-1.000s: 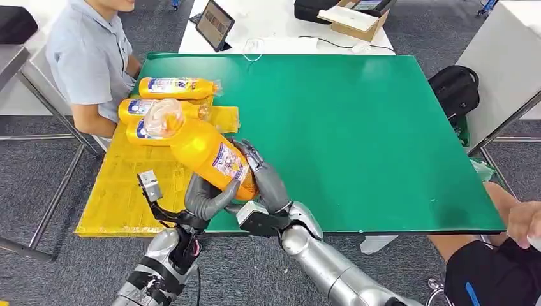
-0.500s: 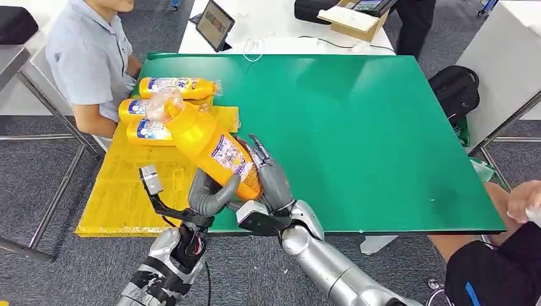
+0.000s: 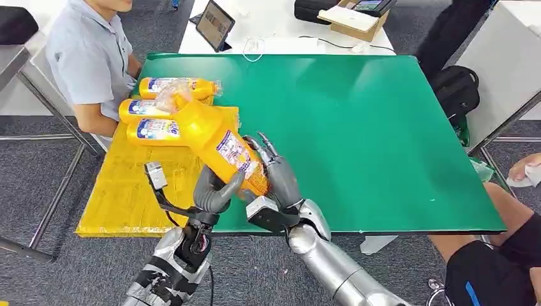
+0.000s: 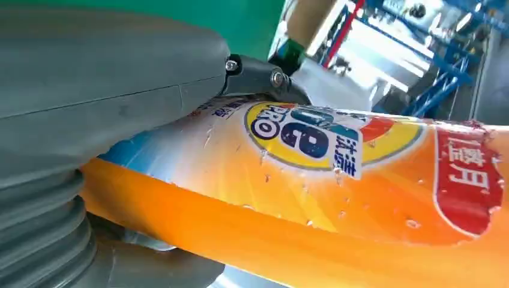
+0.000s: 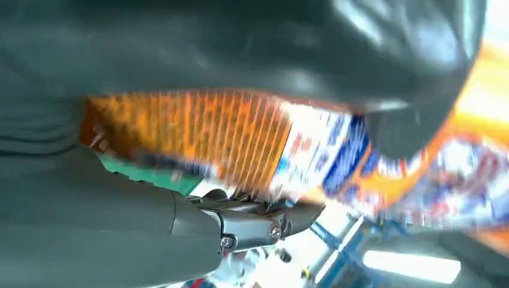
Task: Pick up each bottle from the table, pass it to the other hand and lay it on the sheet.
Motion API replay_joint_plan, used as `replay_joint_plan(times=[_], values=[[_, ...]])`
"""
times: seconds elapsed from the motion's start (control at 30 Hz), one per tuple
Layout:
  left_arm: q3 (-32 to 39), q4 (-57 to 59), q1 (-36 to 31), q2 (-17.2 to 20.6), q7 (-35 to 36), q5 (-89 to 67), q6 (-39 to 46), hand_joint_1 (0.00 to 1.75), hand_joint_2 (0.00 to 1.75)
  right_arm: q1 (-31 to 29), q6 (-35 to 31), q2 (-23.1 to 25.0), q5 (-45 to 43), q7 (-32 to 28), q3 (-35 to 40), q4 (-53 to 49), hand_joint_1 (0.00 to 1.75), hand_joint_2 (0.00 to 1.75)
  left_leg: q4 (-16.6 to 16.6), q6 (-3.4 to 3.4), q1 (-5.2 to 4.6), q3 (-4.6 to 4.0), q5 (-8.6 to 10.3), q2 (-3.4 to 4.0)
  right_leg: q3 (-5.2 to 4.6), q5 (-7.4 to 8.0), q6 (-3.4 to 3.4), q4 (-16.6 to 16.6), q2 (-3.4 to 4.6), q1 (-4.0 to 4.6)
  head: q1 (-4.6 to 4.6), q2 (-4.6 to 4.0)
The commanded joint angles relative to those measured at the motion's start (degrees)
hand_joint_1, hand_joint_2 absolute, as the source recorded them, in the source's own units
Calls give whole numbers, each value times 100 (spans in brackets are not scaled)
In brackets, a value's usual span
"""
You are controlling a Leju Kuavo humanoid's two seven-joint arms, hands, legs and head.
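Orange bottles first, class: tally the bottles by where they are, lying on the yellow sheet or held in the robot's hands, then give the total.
Lying on the yellow sheet: 3 bottles, the far bottle, the middle bottle and the near bottle.
Held off the table: 1, the held bottle, between the left hand and the right hand.
Total: 4 bottles.

The green table (image 3: 357, 127) carries a yellow sheet (image 3: 127, 185) laid along its left edge; the sheet overhangs the table's left side. Three orange bottles lie on their sides at the sheet's far end: the far bottle (image 3: 175, 86), the middle bottle (image 3: 143, 108) and the near bottle (image 3: 156, 132), roughly parallel, close together.
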Motion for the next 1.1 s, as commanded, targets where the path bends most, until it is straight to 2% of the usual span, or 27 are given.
replay_joint_plan(times=[0.03, 0.13, 0.17, 0.23, 0.3, 0.33, 0.37, 0.4, 0.43, 0.47, 0.5, 0.53, 0.57, 0.63, 0.7, 0.73, 0.77, 0.8, 0.93, 0.97, 1.1], values=[[722, 579, -397, -14, -49, 5, 336, 124, 175, 86, -796, -258, 133, 37, -708, -406, 0, 0, -1, -7, 4, 20, -5, -10, 23, -8, -11, -1, -8, 5, -2, 0], [808, 668, -425, -58, -49, 13, 441, 124, 175, 109, -1064, -249, 122, 37, -724, -547, 0, 0, 3, -7, 5, 19, -10, -5, 21, -11, -11, 3, -3, 5, -2, 0], [843, 696, -437, -72, -63, 10, 501, 113, 175, 124, -1121, -232, 199, 37, -780, -599, 0, 0, 0, -5, 4, 17, -8, -2, 20, -8, -9, -1, -1, 4, 0, 0], [933, 749, -469, -114, -45, 49, 628, 113, 175, 255, -1121, -45, 595, 37, -1206, -895, 0, 0, 3, -5, 5, 20, -11, -7, 24, -12, -11, 2, -4, 6, 0, 0], [1009, 797, -516, -139, -87, 26, 805, 86, 175, 336, -1121, 82, 773, 37, -1475, -1158, 0, 0, 2, -5, 3, 9, -4, -13, 12, -8, -8, 3, -11, 4, 2, 0], [1017, 801, -525, -141, -116, -6, 862, 86, 175, 359, -1121, 118, 820, 37, -1539, -1227, 0, 0, 6, -6, 5, 15, -10, -10, 18, -12, -11, 6, -8, 5, -2, 0], [1020, 805, -543, -131, -135, -42, 909, 70, 175, 361, -1121, 138, 844, 37, -1580, -1253, 0, 0, 4, -6, 3, 10, -7, -4, 11, -9, -10, 7, -2, 3, -2, 0], [1015, 811, -560, -113, -217, -153, 1026, 68, 175, 371, -1121, 163, 829, 37, -1635, -1308, 0, 0, 1, -4, 1, 6, -4, -5, 8, -6, -7, 4, -4, 2, 0, 0], [860, 838, -624, -13, -704, -915, 1770, 63, 175, 385, -1121, 168, 791, 37, -1663, -1398, 0, 0, 5, -7, 5, 16, -10, -6, 18, -12, -13, 8, -4, 6, 0, 0], [844, 865, -661, 21, -844, -1132, 1997, 82, 175, 375, -1121, 153, 750, 37, -1641, -1411, 0, 0, 1, -6, 3, 13, -6, -5, 15, -7, -10, 3, -3, 4, -2, 0], [650, 1061, -808, 167, -1170, -2154, 3069, 84, 175, 388, -1121, 129, 615, 37, -1605, -1472, 0, 0, 1, -5, 3, 4, -2, -9, 8, -4, -7, 2, -7, 3, 0, 0], [650, 1061, -808, 167, -1170, -2154, 3069, 84, 175, 388, -1121, 129, 615, 37, -1605, -1472, 0, 0, 5, -8, 5, 15, -8, -10, 20, -11, -13, 6, -8, 6, 0, 0], [569, 1180, -894, 279, -1332, -2646, 3567, 89, 175, 429, -1121, 125, 592, 37, -1598, -1556, 0, 0, 4, -7, 5, 9, -4, -7, 13, -6, -10, 5, -5, 5, 0, 0], [389, 1584, -1076, 409, -1398, -3620, 4526, 80, 175, 481, -1121, 125, 490, 37, -1569, -1610, 0, 0, 1, -8, 4, 16, -6, -6, 18, -8, -12, 5, -4, 5, 0, 0], [324, 2313, -1397, 581, -1109, -4590, 5311, 91, 175, 567, -1121, 150, 433, 37, -1578, -1671, 0, 0, -4, -6, 1, 15, -2, -9, 18, -6, -10, 0, -7, 2, 0, 0], [402, 2439, -1438, 600, -1124, -4703, 5311, 91, 175, 610, -1121, 156, 439, 37, -1587, -1712, 0, 0, -8, -10, 5, 29, -4, -13, 32, -9, -16, -2, -10, 5, 0, 0], [1075, 2563, -1456, 526, -1090, -5739, 5311, 145, 175, 631, -1121, 135, 323, 37, -1512, -1689, 0, 0, -6, -8, 3, 24, -4, -9, 27, -8, -12, -1, -6, 4, 0, 0], [1639, 2720, -1504, 416, -961, -6690, 5311, 159, 175, 628, -1121, 126, 289, 37, -1469, -1604, 0, 0, -5, -7, 4, 19, -3, -5, 22, -5, -10, -2, -2, 4, 0, 0], [1639, 2720, -1504, 416, -961, -6690, 5311, 159, 175, 628, -1121, 126, 289, 37, -1469, -1604, 0, 0, 1, -8, 8, 26, -12, 10, 27, -8, -13, 2, 11, 9, 0, 0], [1643, 2779, -1534, 438, -948, -6715, 5311, 175, 175, 625, -1121, 124, 292, 37, -1465, -1582, 0, 0, -1, -7, 5, 24, -9, 2, 25, -9, -11, 3, 4, 5, 0, 0], [2007, 3309, -1880, 598, -353, -8128, 5311, 175, 175, 568, -1121, 15, -116, 37, -1238, -1411, 0, 0, 0, -7, 6, 17, -7, 8, 18, -5, -10, 2, 10, 6, 0, 0]])
